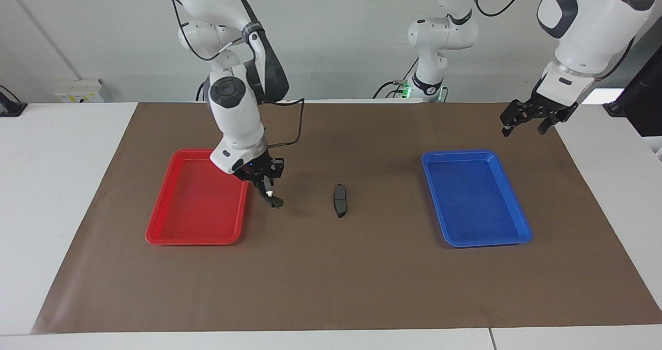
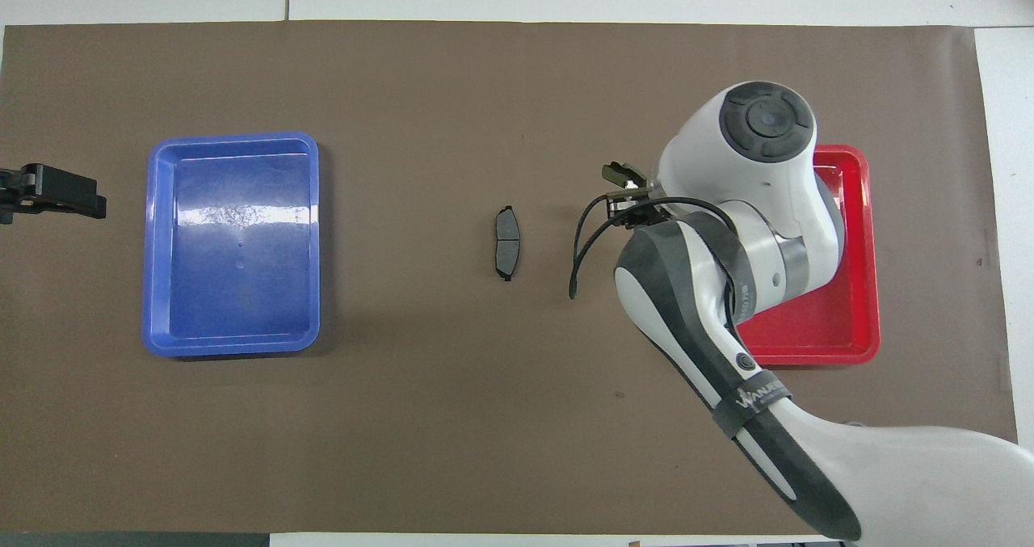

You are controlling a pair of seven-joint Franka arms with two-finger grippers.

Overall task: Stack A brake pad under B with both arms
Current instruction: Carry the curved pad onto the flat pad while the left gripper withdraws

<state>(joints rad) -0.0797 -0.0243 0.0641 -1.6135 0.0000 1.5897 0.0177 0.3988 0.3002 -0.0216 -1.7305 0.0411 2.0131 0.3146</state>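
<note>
Brake pad A (image 1: 340, 200) is a short, flat, dark-grey pad with a groove across its middle. It lies on the brown mat between the two trays and also shows in the overhead view (image 2: 506, 243). My right gripper (image 1: 265, 184) hangs low over the mat beside the red tray (image 1: 196, 236), between that tray and pad A. It is shut on a dark curved piece with a pale tip, brake shoe B (image 1: 274, 200). In the overhead view B shows just beside the right arm. My left gripper (image 1: 528, 120) waits open and empty, raised over the mat's edge.
A blue tray (image 1: 476, 200) stands on the mat toward the left arm's end, with nothing in it. The red tray toward the right arm's end holds nothing either. A brown mat (image 1: 331, 277) covers the white table. A smaller white arm (image 1: 434, 45) stands at the robots' end.
</note>
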